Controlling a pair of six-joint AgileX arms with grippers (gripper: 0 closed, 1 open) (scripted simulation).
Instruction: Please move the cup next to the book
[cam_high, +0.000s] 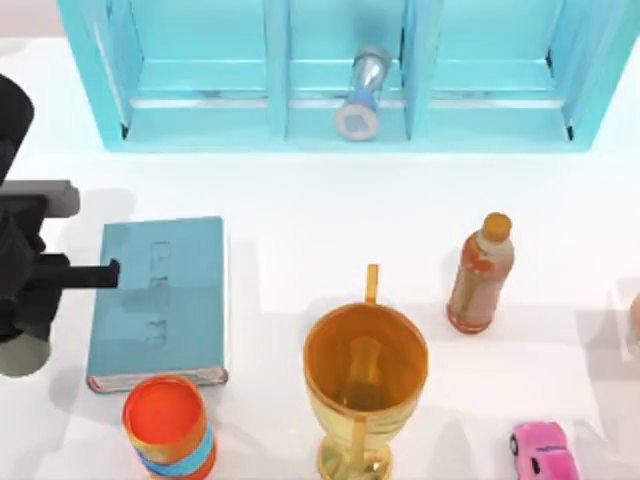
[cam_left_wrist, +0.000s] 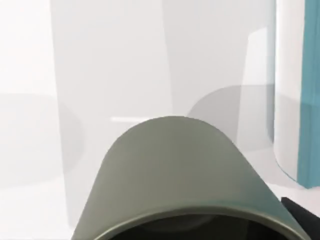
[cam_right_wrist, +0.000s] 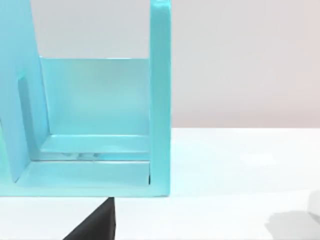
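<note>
The teal-blue book (cam_high: 158, 300) lies flat on the white table at the left; its white page edges and teal cover also show in the left wrist view (cam_left_wrist: 311, 90). The cup (cam_high: 20, 355) is a plain grey one, just off the book's near-left corner, under my left arm. In the left wrist view the cup (cam_left_wrist: 175, 170) looms very close, rim towards the camera, with a black finger (cam_left_wrist: 300, 206) against its side. My left gripper (cam_high: 25, 325) is shut on the cup. My right gripper (cam_right_wrist: 95, 225) is parked well back from the shelf's end.
A golden goblet (cam_high: 365, 375) stands at the front centre, and an orange can with a blue band (cam_high: 168, 425) by the book's near edge. A brown bottle (cam_high: 481, 272) and a pink toy car (cam_high: 543, 450) are at the right. A teal shelf (cam_high: 200, 130) with an hourglass (cam_high: 362, 95) lines the back.
</note>
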